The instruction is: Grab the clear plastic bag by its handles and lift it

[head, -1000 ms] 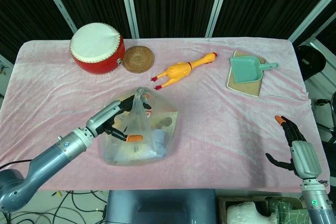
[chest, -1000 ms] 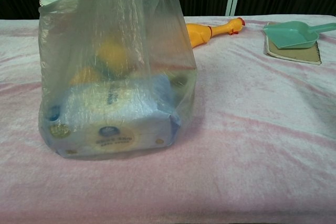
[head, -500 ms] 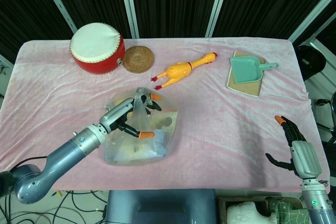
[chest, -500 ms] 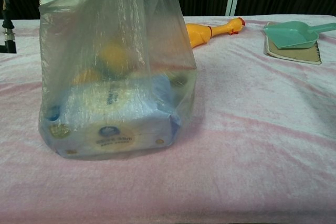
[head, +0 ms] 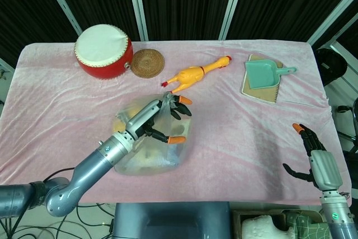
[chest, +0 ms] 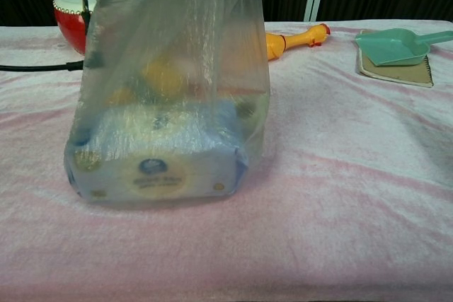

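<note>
The clear plastic bag point(head: 146, 158) stands on the pink cloth, left of the middle, with a blue-and-white pack and yellow items inside. In the chest view the bag point(chest: 170, 125) fills the left half, its sides drawn up tall. Its handles point(head: 166, 102) are gathered at the top, and my left hand point(head: 158, 120) holds them from the left, with orange-tipped fingers spread around them. My right hand point(head: 314, 158) hangs over the table's front right edge, open and holding nothing.
A red drum point(head: 103, 51) and a woven coaster point(head: 147, 62) sit at the back left. A yellow rubber chicken point(head: 196, 74) lies just behind the bag. A teal dustpan point(head: 263, 74) rests on a notebook point(head: 268, 92) at the back right.
My left hand has moved right and up with the bag's handles. The bag has shifted right and been drawn taller, uncovering the drum in the chest view. The right hand has not moved.
</note>
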You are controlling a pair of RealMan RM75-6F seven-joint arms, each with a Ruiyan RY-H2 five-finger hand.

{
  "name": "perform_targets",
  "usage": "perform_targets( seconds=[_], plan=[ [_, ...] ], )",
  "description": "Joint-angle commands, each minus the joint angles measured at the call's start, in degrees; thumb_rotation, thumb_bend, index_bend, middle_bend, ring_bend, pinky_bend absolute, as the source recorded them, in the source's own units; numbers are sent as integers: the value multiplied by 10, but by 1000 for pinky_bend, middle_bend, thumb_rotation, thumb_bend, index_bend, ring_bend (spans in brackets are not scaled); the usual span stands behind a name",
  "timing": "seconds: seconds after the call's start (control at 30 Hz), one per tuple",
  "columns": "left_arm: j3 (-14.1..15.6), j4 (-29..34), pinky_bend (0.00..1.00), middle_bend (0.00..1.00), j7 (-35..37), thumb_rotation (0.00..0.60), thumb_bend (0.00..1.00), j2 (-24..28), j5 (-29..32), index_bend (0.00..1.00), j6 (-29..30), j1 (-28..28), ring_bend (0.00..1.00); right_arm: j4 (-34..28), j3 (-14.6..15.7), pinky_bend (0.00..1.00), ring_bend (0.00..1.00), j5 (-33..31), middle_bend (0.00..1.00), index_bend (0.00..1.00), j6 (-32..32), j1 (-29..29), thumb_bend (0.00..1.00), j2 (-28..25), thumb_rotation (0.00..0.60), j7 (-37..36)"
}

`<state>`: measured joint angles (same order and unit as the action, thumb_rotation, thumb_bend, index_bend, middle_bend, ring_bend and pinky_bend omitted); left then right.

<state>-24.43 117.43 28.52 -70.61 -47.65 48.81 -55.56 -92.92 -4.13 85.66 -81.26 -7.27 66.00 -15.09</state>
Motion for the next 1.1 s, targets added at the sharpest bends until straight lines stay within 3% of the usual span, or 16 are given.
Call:
perform_targets(
  seconds=[0.03,0.37,0.7,1.1],
  plan=[
    [-14,-5,366,409,1,600,137,-41,-2,287,32,-6,316,0,0,171,0,0,0,0,0,0,166,0,600,-1],
    [-82,19,569,731,49,600,137,-118,1,545,144,16,606,0,1,171,0,2,0,0,1,0,167,-1,600,-2],
    [-124,58,804,976,30,600,166,-121,28,774,185,29,857,-1,2,171,0,1,0,0,3,-1,177,-2,600,1],
    [-156,81,839,1000,-9,600,204,-114,43,822,191,18,903,-2,2,171,0,0,0,0,3,0,195,-3,600,0]
  ],
)
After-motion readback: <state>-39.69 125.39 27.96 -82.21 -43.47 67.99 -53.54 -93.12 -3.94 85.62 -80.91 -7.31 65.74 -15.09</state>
